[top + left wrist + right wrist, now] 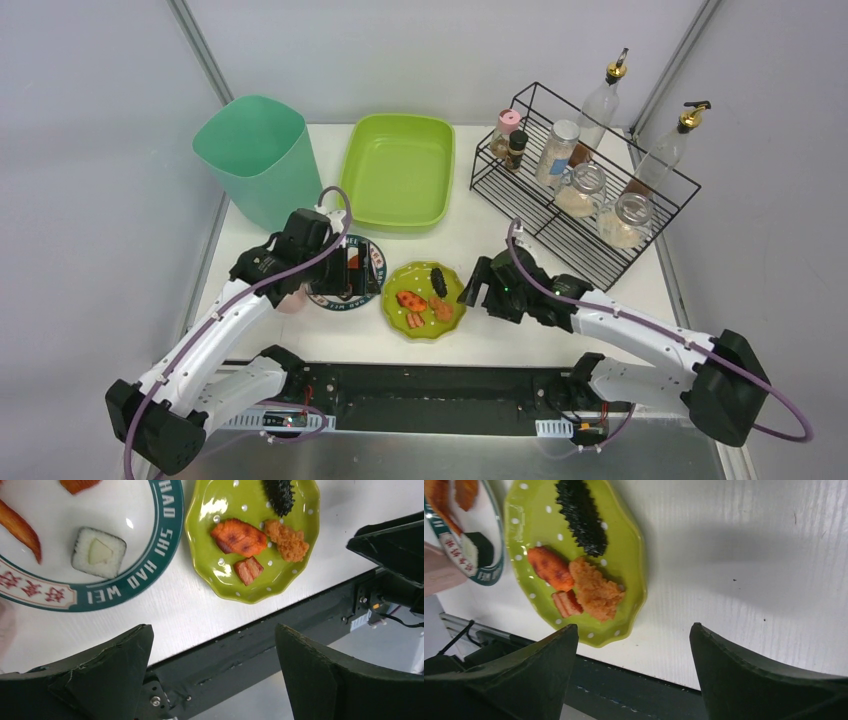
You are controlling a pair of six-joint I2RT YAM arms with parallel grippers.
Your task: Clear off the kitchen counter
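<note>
The kitchen counter (470, 338) is a white tabletop with a black rail (440, 385) along its front edge. A lime scalloped plate (424, 300) with orange food pieces and a dark spiky piece sits near the front; it also shows in the left wrist view (252, 580) and the right wrist view (624, 555). A white plate with a teal lettered rim (368, 285) lies to its left and holds a sushi roll (98, 551). My left gripper (343, 272) is open and empty over that plate. My right gripper (472, 287) is open and empty just right of the lime plate.
A mint-green bin (255, 155) and a lime-green tub (398, 170) stand at the back. A black wire rack (560, 225) at the back right holds jars and bottles. A pink cup (290, 300) sits left of the white plate.
</note>
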